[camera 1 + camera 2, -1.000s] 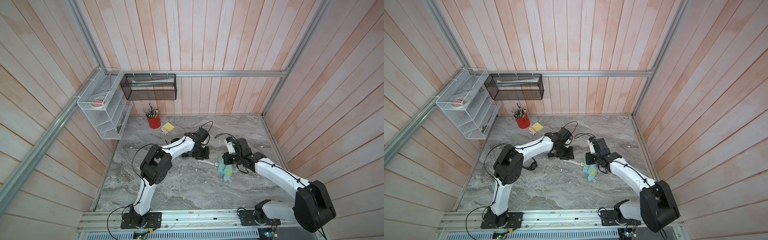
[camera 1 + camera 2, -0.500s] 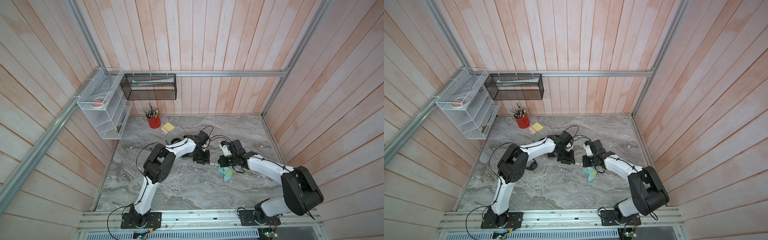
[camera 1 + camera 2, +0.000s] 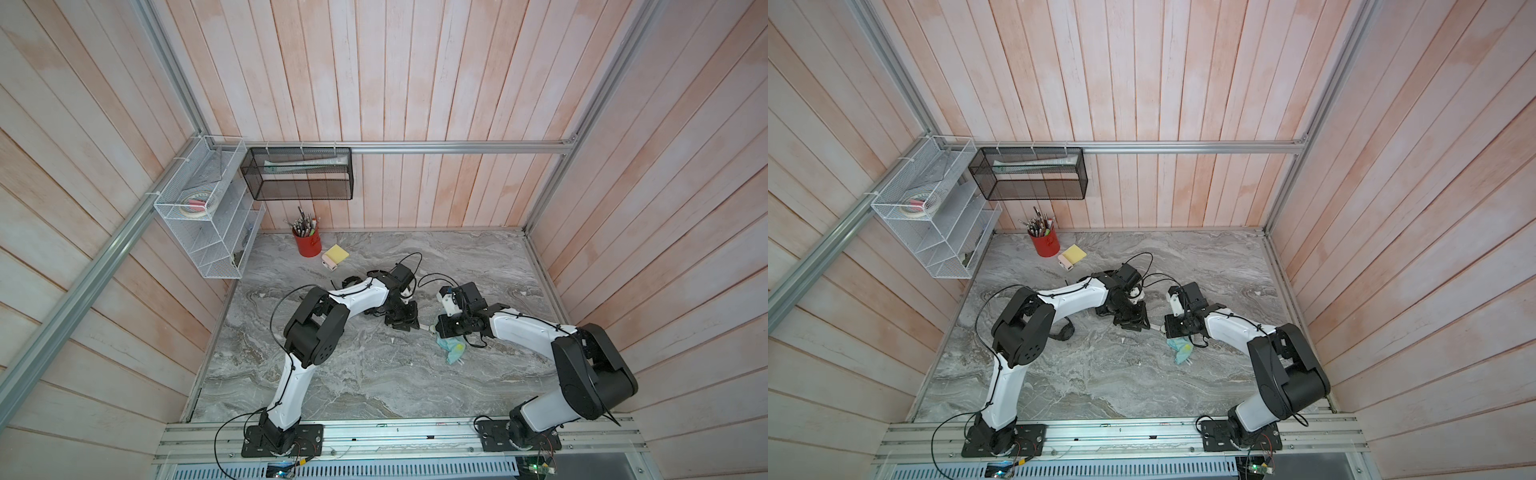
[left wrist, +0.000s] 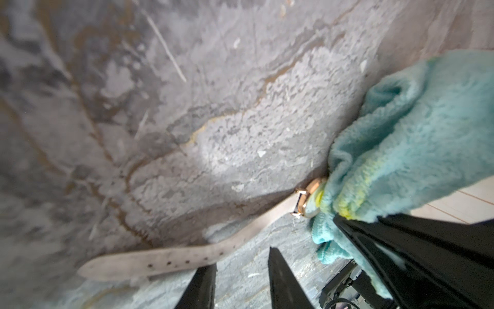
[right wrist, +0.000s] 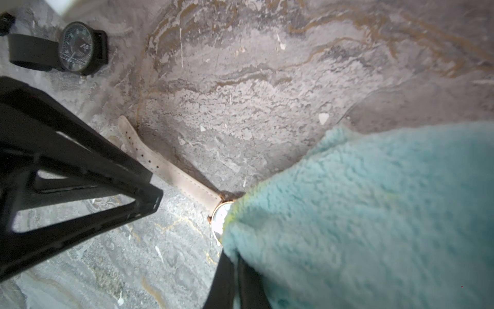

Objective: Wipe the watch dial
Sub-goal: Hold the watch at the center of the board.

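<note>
Two pincers work close together: right pincer (image 5: 232,260) clenched on teal cloth (image 5: 361,214), cloth pressed over watch dial (image 5: 220,219); left pincer (image 4: 238,260) parted, one finger (image 5: 144,187) over beige strap (image 5: 171,171).

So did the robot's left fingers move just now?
Yes. The left fingers slid farther from the red pencil cup, toward the front rail.

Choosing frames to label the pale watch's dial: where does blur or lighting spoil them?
Left wrist view: strap end soft, dial seen edge-on, sharp enough. Right wrist view: close cloth blurred and covering part of the dial; black watch crisp. In both top views: even light, no glare, dial too small to read.
</note>
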Tool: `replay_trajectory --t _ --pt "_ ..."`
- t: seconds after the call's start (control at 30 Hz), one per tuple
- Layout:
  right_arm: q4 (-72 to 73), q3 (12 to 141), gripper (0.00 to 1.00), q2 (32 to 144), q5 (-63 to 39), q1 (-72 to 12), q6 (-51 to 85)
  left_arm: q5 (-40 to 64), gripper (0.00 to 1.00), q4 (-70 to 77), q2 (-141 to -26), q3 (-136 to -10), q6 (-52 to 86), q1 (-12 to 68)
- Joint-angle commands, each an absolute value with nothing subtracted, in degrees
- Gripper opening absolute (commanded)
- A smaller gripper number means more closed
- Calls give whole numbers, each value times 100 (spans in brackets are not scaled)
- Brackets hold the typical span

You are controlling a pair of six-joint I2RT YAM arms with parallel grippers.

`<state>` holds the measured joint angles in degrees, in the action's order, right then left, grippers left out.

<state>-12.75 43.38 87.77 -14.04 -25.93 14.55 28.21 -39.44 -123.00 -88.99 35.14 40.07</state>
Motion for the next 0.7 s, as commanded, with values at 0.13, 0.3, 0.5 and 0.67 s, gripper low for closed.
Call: replay_trajectory --t 0.13,0.3,0.5,0.67 --pt "-1333 4171 0 8811 -1371 -2593 1414 2651 37 -3612 -11986 -8773 3526 3981" --pt "-1318 4131 0 8798 -1382 -2595 1432 2455 33 -3833 -12120 -9205 3357 3977" --pt "-1255 4052 0 8764 -1413 -2593 1474 2085 32 -4148 -12255 -9541 3161 3981" --pt "-1241 4056 0 8789 -1437 -2593 1473 2127 31 -4358 -12549 -9715 3105 3980"
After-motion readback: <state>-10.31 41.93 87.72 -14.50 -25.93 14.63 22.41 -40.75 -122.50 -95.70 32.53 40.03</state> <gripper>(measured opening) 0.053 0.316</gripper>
